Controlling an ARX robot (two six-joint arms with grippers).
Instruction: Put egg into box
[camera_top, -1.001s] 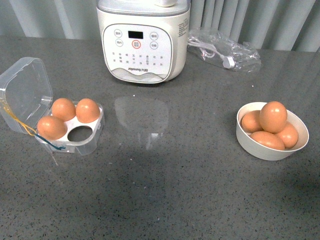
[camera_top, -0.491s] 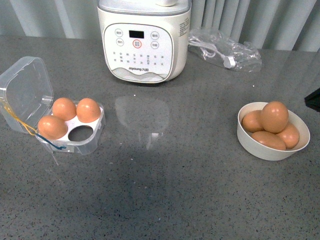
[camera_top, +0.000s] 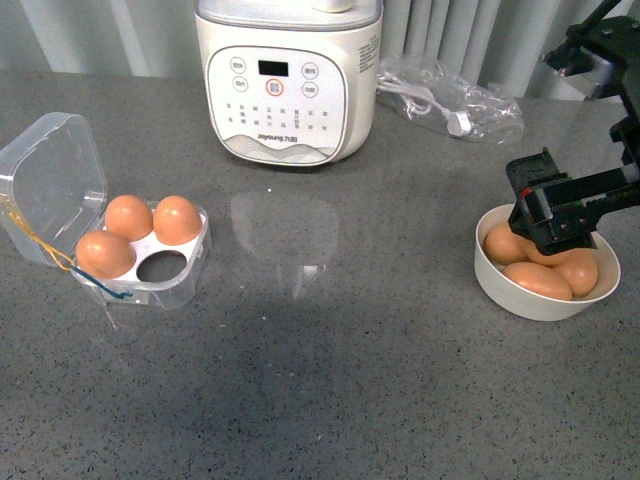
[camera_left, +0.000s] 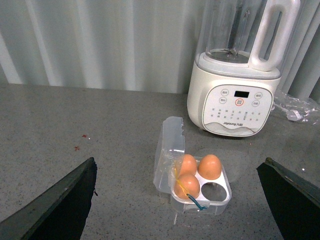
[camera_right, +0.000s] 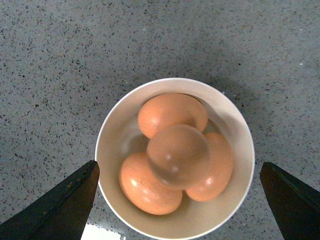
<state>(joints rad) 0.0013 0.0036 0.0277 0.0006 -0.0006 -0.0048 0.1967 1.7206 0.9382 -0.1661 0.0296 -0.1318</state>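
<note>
Front view gave us the whole counter, but the right gripper (camera_top: 555, 225) sat right over the white bowl (camera_top: 520, 298) and mostly blocked the topmost egg, so the pile only partly showed there. Right wrist view sorted that out. Looking straight down, we counted four orange-brown eggs in the bowl, with the egg (camera_right: 178, 156) we cared about stacked on top of the other three. That view cut the gripper's two dark fingers (camera_right: 65, 202) off at the frame's corners. They were spread wide on either side of the bowl and touched nothing, so the jaws were apart. How high it hung above the egg we couldn't tell.

Left wrist view was the only one with the left gripper (camera_left: 178, 161): fingers wide apart too, nothing between them, looking at the box (camera_left: 220, 202) from well back. The box sat on the left of the grey countertop (camera_top: 330, 390) with its lid (camera_top: 55, 185) flipped open. It had three eggs in it and the near-right cell (camera_top: 160, 266) empty, and yellow and blue strings (camera_top: 45, 250) trailed off its left side. That view also caught the clear jug (camera_left: 232, 25) on the white Joyoung machine (camera_top: 287, 80), which the front view cropped. A crumpled plastic bag (camera_top: 450, 100) lay behind the bowl, contents hard to make out. The right arm (camera_top: 610, 190) came in from the right edge, with the gripper pointed down over the bowl.
</note>
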